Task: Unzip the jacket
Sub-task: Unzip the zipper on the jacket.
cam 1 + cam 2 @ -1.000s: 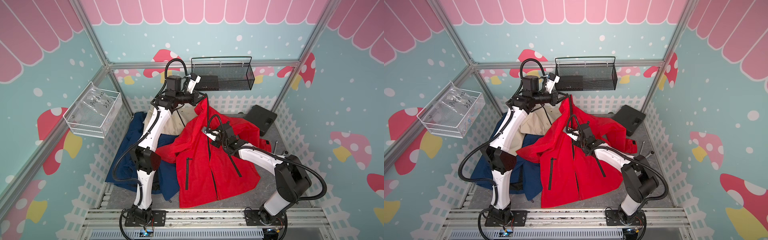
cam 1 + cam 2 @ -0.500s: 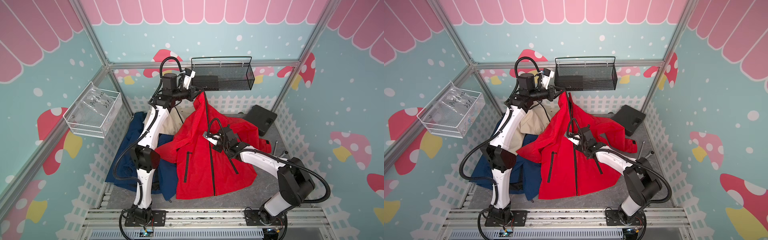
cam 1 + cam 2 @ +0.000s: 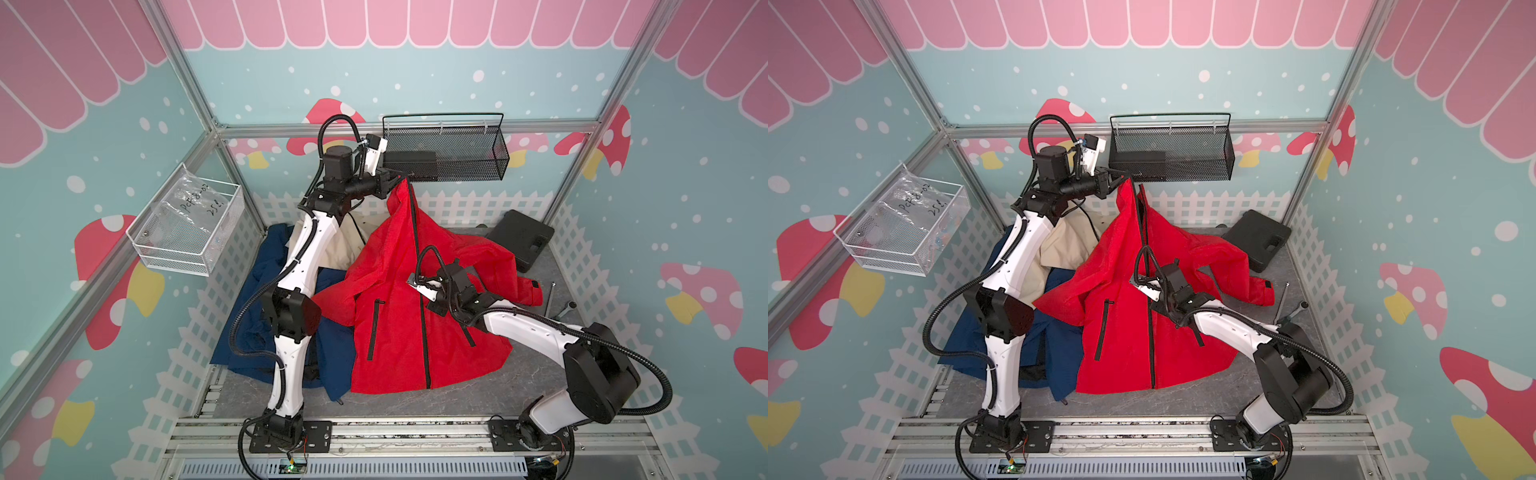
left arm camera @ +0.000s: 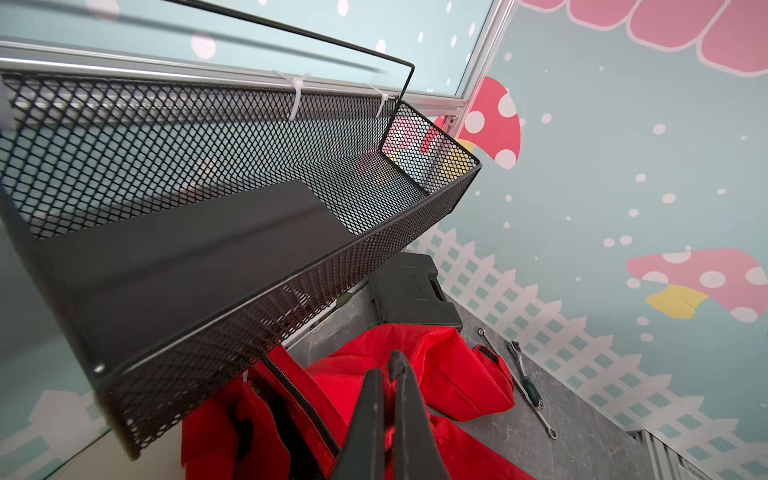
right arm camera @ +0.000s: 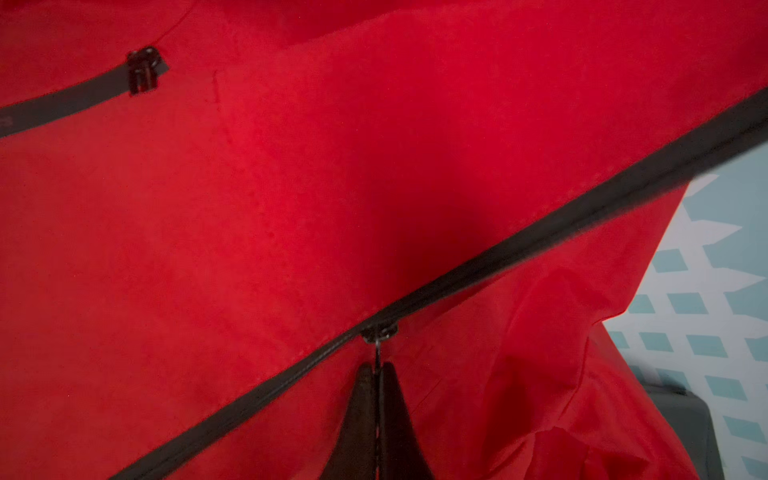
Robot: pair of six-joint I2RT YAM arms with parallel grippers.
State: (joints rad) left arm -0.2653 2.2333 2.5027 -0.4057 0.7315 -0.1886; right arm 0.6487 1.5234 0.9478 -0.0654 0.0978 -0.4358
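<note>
Hem point(image 3: 415, 384) of the red jacket point(image 3: 386, 332) lies on the desk point(image 3: 478, 399), closest to the robot. From there the black zip point(image 3: 424, 340) runs straight away, up to the collar point(image 3: 400, 195). So its long line goes from near and low to far and high.

Part way along it sits the right hand point(image 5: 376, 370). It is pinched tight on the small pull point(image 5: 379, 334) of the zip. Past the pull, the two sides seem to part near the collar. On the near side the zip looks closed down to the hem. So I think the pull has to come back toward the robot, along that line.

Farthest off, the left hand point(image 4: 388, 370) is squeezed closed on the collar cloth. It holds the collar high, just under the black basket point(image 3: 444, 153). That tug the other way should make the zip tight.
</note>
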